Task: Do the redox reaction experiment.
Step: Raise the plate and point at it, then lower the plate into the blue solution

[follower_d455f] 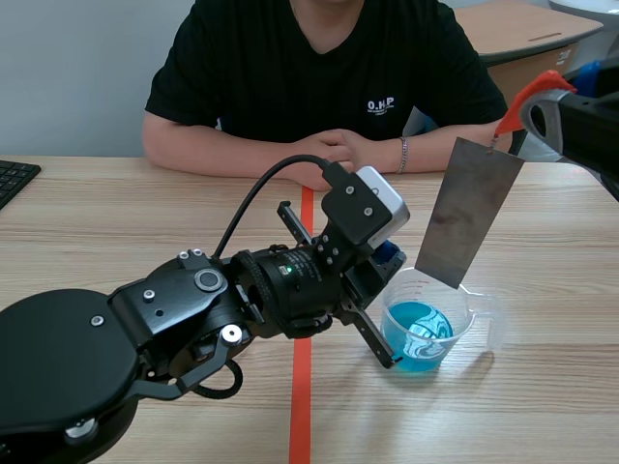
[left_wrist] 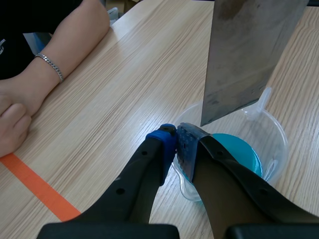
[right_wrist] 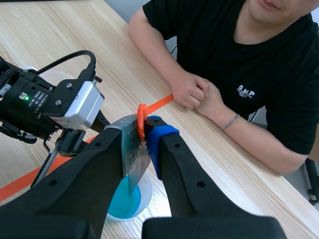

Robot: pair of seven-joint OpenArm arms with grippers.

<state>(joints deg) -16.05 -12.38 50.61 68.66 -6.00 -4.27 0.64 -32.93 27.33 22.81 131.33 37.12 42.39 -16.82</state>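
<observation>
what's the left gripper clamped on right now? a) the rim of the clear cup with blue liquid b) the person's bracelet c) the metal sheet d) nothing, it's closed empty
d: the left gripper is closed on nothing near the rim of the cup, while the metal sheet hangs above it from the right gripper.
</observation>
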